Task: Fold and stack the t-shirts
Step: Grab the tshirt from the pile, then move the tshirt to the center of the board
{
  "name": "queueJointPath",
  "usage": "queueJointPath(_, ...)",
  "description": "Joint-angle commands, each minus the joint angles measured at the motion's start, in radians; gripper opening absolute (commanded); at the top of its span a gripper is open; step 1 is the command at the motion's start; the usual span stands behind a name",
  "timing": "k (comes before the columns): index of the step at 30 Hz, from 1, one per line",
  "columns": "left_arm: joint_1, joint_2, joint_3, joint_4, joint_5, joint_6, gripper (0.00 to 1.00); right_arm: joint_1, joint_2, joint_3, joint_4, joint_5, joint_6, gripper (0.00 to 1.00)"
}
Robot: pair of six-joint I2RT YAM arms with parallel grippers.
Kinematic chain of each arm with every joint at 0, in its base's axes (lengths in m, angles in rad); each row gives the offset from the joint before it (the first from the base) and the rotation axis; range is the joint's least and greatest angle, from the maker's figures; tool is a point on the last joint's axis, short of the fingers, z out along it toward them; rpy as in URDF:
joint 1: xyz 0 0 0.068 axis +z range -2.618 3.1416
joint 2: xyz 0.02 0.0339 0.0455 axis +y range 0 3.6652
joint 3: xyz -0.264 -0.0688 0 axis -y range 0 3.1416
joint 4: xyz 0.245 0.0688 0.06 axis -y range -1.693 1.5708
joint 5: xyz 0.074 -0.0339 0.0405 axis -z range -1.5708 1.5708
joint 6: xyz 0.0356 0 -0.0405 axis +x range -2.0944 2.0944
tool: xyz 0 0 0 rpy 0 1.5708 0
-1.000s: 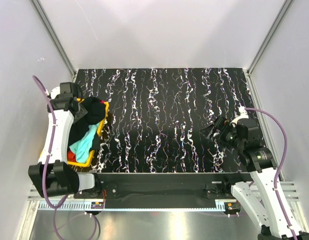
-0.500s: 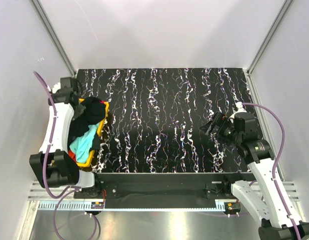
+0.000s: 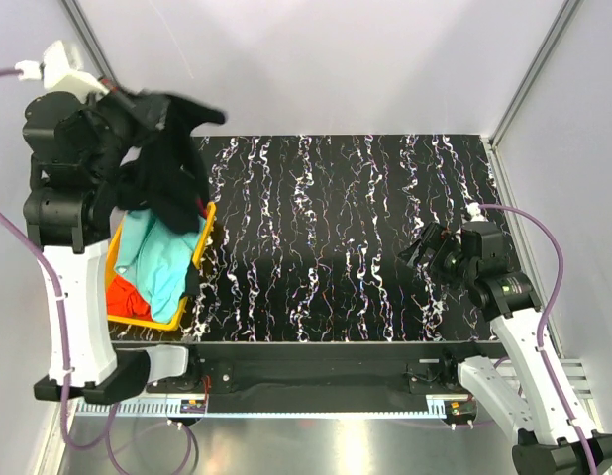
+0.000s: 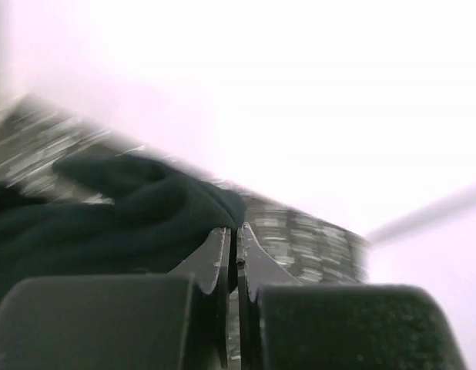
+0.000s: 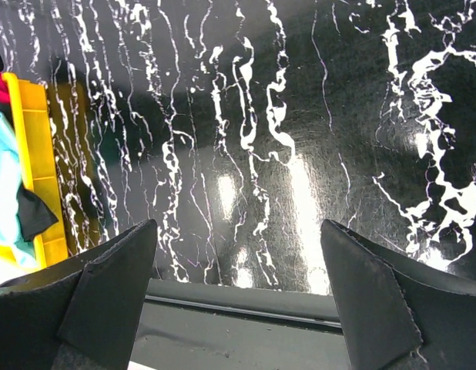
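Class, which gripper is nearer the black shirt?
Left. The left gripper is shut on the black shirt, above the yellow bin; the right gripper hangs open over the table, far right.

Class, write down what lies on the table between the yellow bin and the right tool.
Nothing: only bare marbled table separates the bin from the right tool. The top view shows it, and the right wrist view agrees.

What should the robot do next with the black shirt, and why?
Probably swing the black t-shirt right and lower it onto the table: the left gripper is shut on it, and it dangles above the yellow bin.
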Motion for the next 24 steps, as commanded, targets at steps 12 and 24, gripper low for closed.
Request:
queueJointPath(12, -0.567, 0.062, -0.408, 0.251, 0.286, -0.022, 0.11, 0.008, 0.092, 0.106, -0.021, 0.006, 0.038, 0.91)
queueJointPath(24, -0.533, 0.028, -0.714, 0.199, 0.192, -0.025, 0.72, 0.009, 0.27, 0.131, -0.006, -0.163, -0.011, 0.92)
